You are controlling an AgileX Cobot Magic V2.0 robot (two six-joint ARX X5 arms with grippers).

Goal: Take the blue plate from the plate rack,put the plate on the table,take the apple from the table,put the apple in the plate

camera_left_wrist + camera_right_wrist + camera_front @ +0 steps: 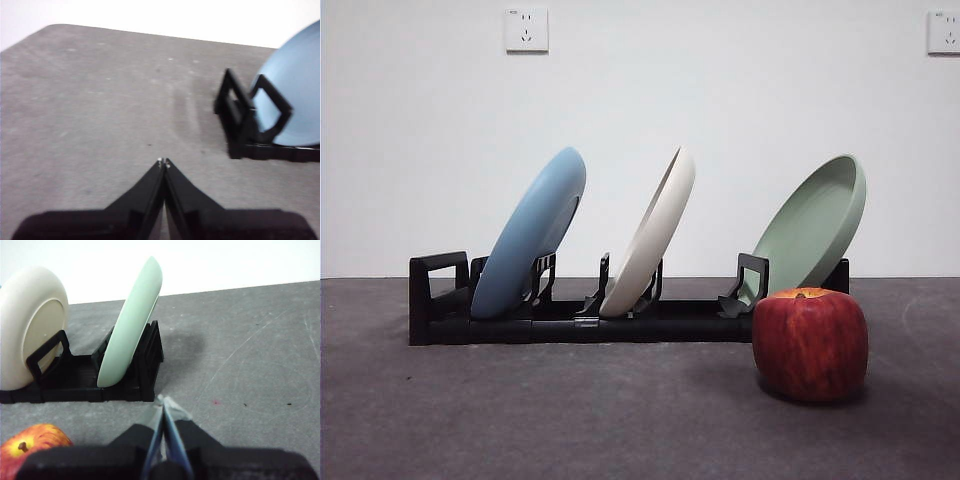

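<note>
At the rack's left end, the blue plate (pixel 531 234) is held tilted on edge in the plate rack (pixel 438 302). It is seen nearest the left gripper (pixel 163 162), pinched closed and empty; the right gripper (pixel 163 402), likewise closed, is judged farther.

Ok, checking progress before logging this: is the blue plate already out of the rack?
No, the blue plate leans in the end slot of the rack, beside the white plate.

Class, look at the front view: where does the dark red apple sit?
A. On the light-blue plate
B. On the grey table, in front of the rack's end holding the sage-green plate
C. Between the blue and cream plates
B: the dark red apple rests on the grey table, before the sage-green plate in the black rack.
</note>
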